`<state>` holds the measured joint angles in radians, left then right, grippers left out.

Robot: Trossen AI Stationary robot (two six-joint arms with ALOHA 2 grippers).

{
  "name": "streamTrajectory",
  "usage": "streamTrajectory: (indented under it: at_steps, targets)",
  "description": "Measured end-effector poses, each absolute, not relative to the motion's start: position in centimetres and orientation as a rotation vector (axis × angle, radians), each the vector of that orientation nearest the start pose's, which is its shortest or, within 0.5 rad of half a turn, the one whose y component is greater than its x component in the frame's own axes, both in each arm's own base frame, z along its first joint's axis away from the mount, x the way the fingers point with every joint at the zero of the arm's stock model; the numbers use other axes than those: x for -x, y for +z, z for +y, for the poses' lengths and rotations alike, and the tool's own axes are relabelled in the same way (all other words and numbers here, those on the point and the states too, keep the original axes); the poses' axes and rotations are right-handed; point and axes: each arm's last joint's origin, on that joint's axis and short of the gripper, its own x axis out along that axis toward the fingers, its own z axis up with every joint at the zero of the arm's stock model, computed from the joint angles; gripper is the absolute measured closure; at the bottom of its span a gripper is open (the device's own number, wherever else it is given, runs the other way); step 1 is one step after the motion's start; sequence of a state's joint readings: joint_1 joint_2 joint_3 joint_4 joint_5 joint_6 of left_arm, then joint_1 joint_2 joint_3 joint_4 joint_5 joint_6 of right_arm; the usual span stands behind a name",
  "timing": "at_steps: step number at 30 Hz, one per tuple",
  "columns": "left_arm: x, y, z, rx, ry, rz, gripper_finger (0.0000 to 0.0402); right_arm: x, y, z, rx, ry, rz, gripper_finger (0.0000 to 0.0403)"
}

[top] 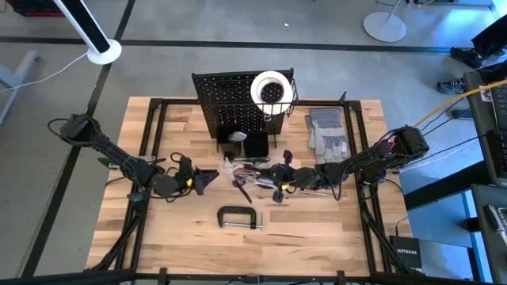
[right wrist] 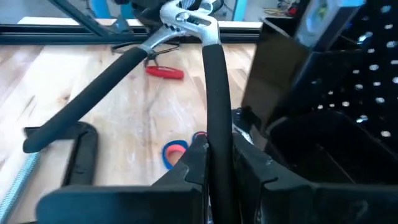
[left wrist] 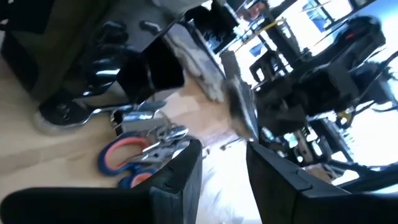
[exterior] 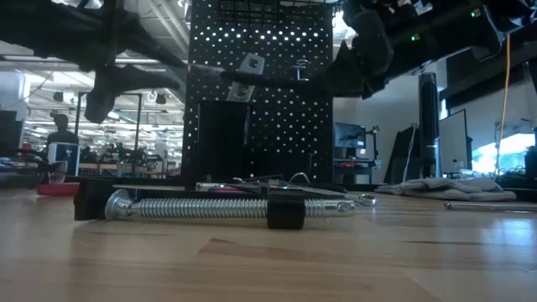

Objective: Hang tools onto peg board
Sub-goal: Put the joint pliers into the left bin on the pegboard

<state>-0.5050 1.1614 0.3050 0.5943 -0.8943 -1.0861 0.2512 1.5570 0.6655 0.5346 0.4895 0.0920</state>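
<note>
The black peg board (top: pixel 238 99) stands upright at the table's far middle, and the white tape roll (top: pixel 271 89) sits at its wire basket. My right gripper (right wrist: pixel 219 155) is shut on the black-handled pliers (right wrist: pixel 186 25) and holds them in the air in front of the board (exterior: pixel 260 101). My left gripper (top: pixel 207 179) hovers open left of the tool pile (top: pixel 245 170), with nothing between its fingers (left wrist: pixel 180 171). The black C-clamp (top: pixel 238 218) lies flat near the table's middle. The red utility knife (right wrist: pixel 165 71) and the red- and blue-handled scissors (left wrist: pixel 134 155) lie on the wood. My right gripper pinches one black handle (right wrist: pixel 216 127) of the pliers between its two fingers, toward the handle's free end. The fingers lie along the handle, coming about level from the table's right. The pliers are lifted clear, their silver head (exterior: pixel 247 65) pointing away from the gripper and the other handle (right wrist: pixel 87 102) splayed out.
Grey work gloves (top: pixel 326 133) lie right of the board. Two small black bins (top: pixel 247 144) sit at the board's foot, with silver tools (left wrist: pixel 149 124) beside them. Bare wood stretches along the near edge in front of the clamp (exterior: pixel 226 207).
</note>
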Motion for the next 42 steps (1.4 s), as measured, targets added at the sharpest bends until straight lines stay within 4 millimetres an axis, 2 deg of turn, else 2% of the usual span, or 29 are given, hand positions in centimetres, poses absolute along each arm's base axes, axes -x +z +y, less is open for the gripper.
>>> streamTrajectory:
  at_steps: [10,20,31,35,39,42]
  targets:
    - [-20.0,18.0,-7.8,0.863,0.424,-0.07,0.0288,-29.9,18.3,6.3,0.035,-0.24,0.315,0.0362]
    - [-21.8,17.9,-6.3,0.868,0.505,-0.117,0.0288,-30.5,17.6,6.6,0.008,-0.191,0.281,0.0362]
    - [-23.0,17.3,-6.0,0.854,0.505,-0.078,0.0289,-30.6,17.8,6.6,0.004,-0.209,0.262,0.0362]
    - [-23.0,17.3,-6.0,0.827,0.504,-0.073,0.0313,-30.6,17.8,6.5,0.0,-0.213,0.261,0.0362]
    - [-23.0,17.5,-6.0,0.816,0.495,-0.081,0.0364,-30.6,17.7,6.5,0.005,-0.215,0.266,0.0362]
    - [-23.1,17.6,-6.1,0.809,0.489,-0.084,0.0369,-30.6,17.7,6.5,0.005,-0.21,0.269,0.0362]
